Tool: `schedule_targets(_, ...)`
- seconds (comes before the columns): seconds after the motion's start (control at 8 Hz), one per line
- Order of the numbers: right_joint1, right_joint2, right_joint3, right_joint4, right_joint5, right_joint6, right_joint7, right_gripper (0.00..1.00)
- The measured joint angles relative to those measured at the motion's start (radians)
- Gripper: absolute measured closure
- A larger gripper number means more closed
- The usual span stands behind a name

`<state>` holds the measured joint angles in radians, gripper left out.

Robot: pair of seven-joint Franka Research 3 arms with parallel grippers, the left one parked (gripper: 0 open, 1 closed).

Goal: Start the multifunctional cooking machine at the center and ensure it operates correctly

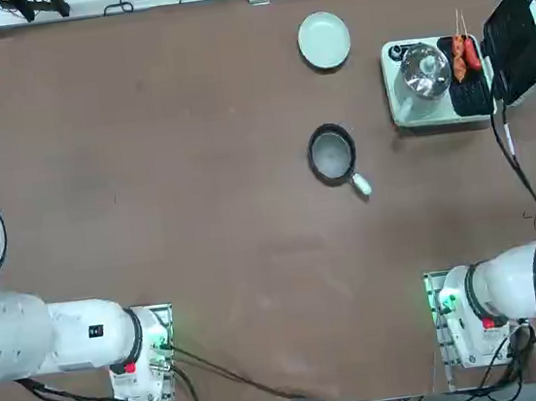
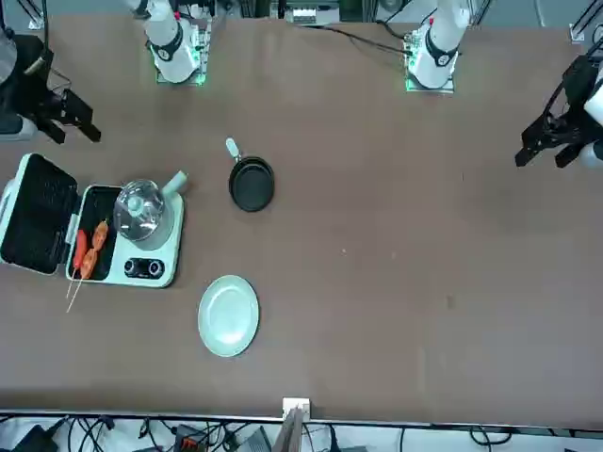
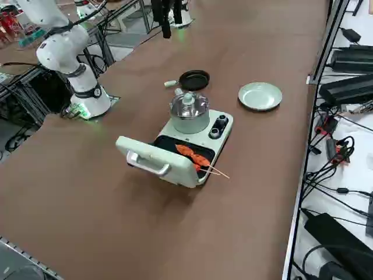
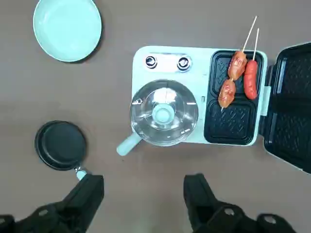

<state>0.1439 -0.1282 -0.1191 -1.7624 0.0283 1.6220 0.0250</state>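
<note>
**Right arm: appearance**

White rounded link casings with a black joint band; silver base plate lit green, with a red mark. Black cables trail from the base. Right end effector [image 4: 143, 194]: two black, blocky fingers [image 4: 90, 191], spread apart.

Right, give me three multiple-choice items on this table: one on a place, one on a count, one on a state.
1. What lies between the round plate and the right claw in the wrist view?
A. the small frying pan
B. a kettle
C. a cup

2. How many skewered sausages sit on the grill plate?
A. one
B. two
C. five

3. The cooking machine has its grill lid:
A. shut
B. removed
C. swung open

Key: 1 A, the frying pan sits below the plate, near the fingers. 2 B, two sticks poke out. 3 C, the lid lies folded back beside the grill.
</note>
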Motion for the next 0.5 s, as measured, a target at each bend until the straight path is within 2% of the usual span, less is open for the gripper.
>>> schedule_targets(0.5,-0.001,0.004,0.000,0.024,-0.010,0.001,0.005,0.00)
